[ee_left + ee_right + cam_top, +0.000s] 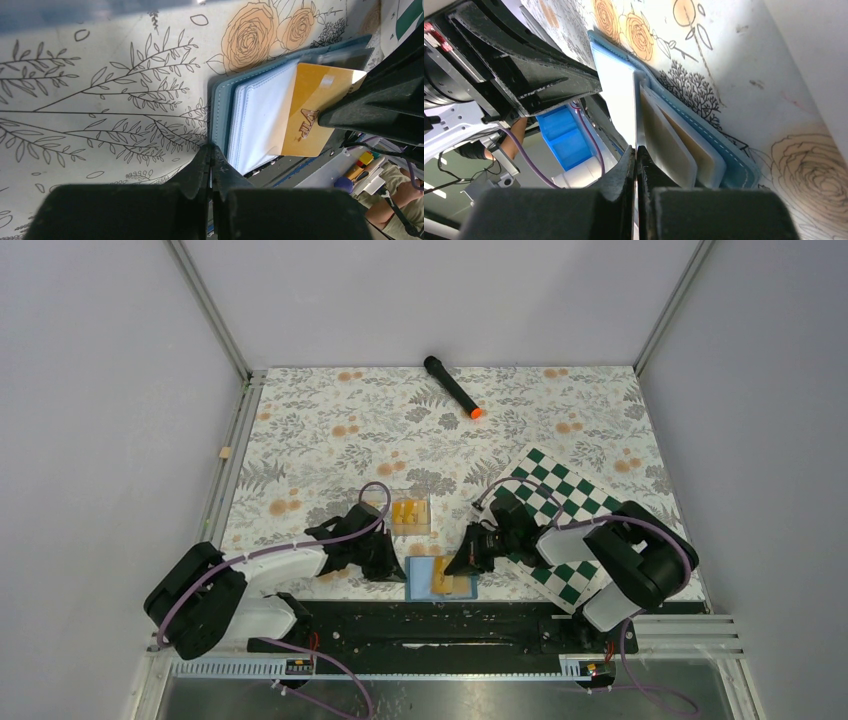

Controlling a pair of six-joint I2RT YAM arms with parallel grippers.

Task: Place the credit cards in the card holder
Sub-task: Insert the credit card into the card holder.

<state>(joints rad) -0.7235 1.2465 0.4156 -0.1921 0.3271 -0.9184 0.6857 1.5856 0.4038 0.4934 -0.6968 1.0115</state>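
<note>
Three grey walls enclose your floral-print tabletop; left claw pinched together beside the blue folding card holder, right claw clamped on an orange-yellow credit card.

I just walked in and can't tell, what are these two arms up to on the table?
The left claw is shut on the edge of the open blue card holder, apparently steadying it. The right claw pinches a gold credit card over it, not yet tucked in. More cards wait in the clear tray.
</note>
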